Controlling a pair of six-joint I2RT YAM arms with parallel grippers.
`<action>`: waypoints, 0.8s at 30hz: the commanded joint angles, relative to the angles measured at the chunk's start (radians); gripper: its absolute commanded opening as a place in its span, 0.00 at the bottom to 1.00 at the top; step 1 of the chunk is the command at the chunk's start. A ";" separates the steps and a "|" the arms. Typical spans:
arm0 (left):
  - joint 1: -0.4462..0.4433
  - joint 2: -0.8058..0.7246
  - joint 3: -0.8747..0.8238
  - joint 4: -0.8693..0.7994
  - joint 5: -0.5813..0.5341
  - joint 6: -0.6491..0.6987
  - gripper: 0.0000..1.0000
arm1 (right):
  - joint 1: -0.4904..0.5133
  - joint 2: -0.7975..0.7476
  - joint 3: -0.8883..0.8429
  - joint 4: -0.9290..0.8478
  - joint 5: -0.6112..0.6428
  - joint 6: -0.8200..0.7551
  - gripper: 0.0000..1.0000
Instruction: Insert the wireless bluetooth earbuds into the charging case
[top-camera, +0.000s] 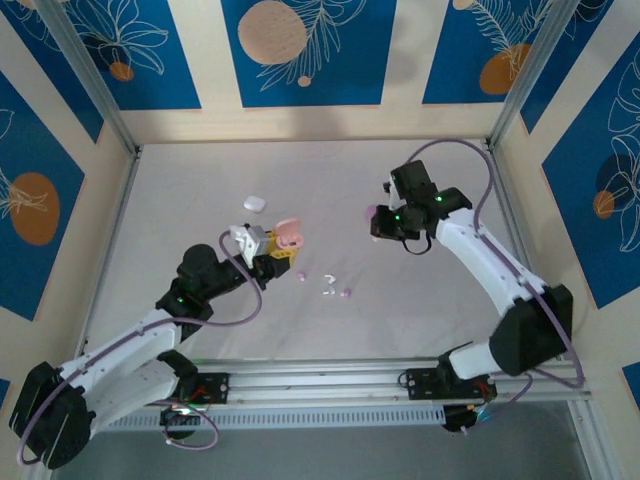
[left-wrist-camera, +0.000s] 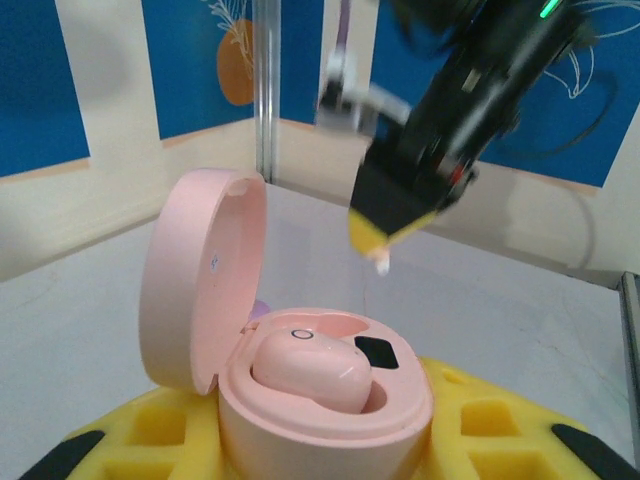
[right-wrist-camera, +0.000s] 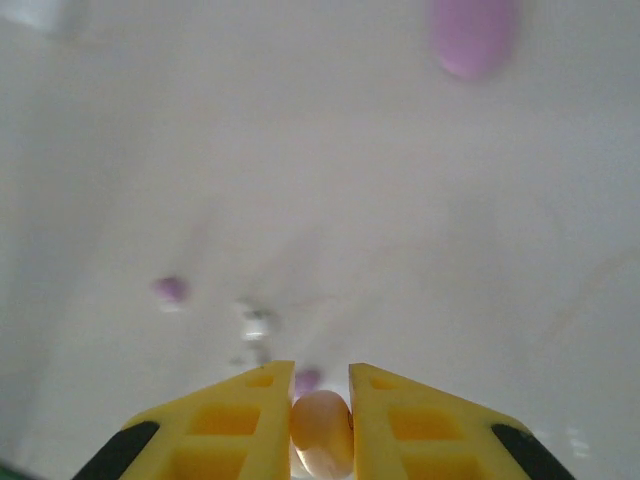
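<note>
Earbuds (top-camera: 328, 276) lie loose at the bench (top-camera: 200, 180) middle; one pink bud (left-wrist-camera: 310, 370) sits in the open case (left-wrist-camera: 200, 280). Left end effector (top-camera: 278, 250) clamps the case, right end effector (right-wrist-camera: 320, 400) pinches a second bud (right-wrist-camera: 322, 438).

Top camera looks down on the table (top-camera: 200, 180); the right wrist camera views it closer up, the left one looks across at the case.

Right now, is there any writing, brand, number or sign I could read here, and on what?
No readable words or numbers anywhere.
Inside the lid of the pink pebble-shaped charging case: a tiny grey mark, too small to read.
On the glossy pink earbud seated in it: a small ring symbol, no letters.
</note>
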 joint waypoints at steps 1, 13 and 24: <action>-0.015 0.028 0.020 0.066 0.040 0.009 0.30 | 0.090 -0.069 0.069 -0.029 -0.045 0.018 0.20; -0.043 0.048 0.034 0.068 0.021 0.033 0.30 | 0.403 0.004 0.266 -0.032 0.067 -0.067 0.20; -0.045 0.035 0.027 0.086 0.028 0.034 0.30 | 0.477 0.098 0.328 -0.048 0.179 -0.079 0.20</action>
